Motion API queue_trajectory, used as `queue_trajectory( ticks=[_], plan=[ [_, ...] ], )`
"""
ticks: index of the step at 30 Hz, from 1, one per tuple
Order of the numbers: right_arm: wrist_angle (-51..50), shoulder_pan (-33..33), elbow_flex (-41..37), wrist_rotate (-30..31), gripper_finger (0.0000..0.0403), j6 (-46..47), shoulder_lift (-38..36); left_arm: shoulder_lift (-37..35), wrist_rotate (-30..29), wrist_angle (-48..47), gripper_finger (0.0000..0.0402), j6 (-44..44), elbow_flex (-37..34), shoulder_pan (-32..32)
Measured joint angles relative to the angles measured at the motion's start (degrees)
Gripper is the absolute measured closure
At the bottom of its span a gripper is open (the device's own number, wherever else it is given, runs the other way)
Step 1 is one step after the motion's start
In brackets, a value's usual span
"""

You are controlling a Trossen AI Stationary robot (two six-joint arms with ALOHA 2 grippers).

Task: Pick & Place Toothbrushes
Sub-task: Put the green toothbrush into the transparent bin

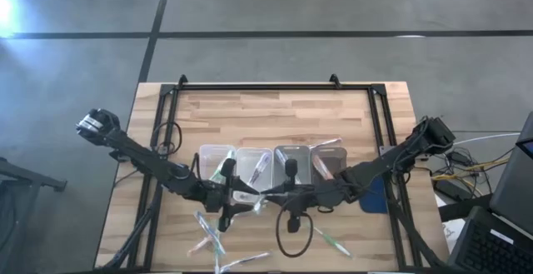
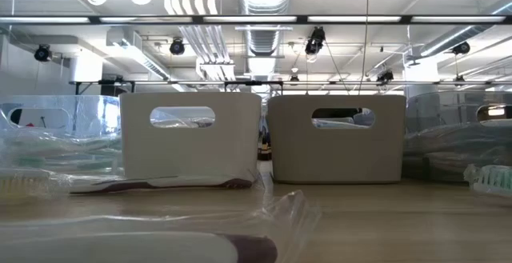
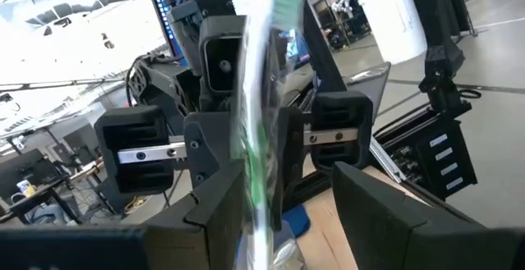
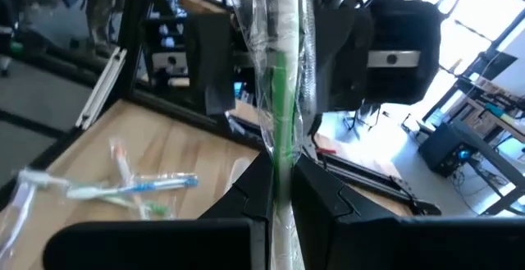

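A green toothbrush in clear wrapping [image 4: 283, 98] is held up between my two grippers over the table's middle [image 1: 252, 197]. My right gripper [image 4: 281, 171] is shut on it. My left gripper [image 3: 291, 180] faces it from the left [image 1: 236, 199] and is open, one finger on each side of the brush [image 3: 258, 98]. Whether a left finger touches the wrapping, I cannot tell. Several more wrapped toothbrushes lie flat near the table's near edge [image 1: 208, 234], [image 1: 333, 241], [image 4: 131, 186]. My right gripper pinches the green toothbrush's handle [image 4: 283, 143] between its two fingers [image 4: 246, 192]. The fingers come level from the table's right and lie across the brush. The brush is lifted clear of the table, and its wrapped length stands out beyond the fingers.
Several clear trays stand in a row just beyond the grippers [image 1: 216, 161], [image 1: 329, 161]. In the low view two whitish boxes with handle slots [image 2: 190, 135], [image 2: 336, 135] stand behind wrapped brushes [image 2: 160, 185]. A dark frame rail [image 1: 275, 87] borders the table's far side.
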Motion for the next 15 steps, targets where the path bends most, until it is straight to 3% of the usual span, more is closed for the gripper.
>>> queue_trajectory(
  ticks=[15],
  plan=[
    [1.0, 0.0, 0.0, -0.7, 0.038, 0.5, 0.8, 0.2, -0.8, 0.9, 0.0213, -0.2, 0.0, 0.0]
  ],
)
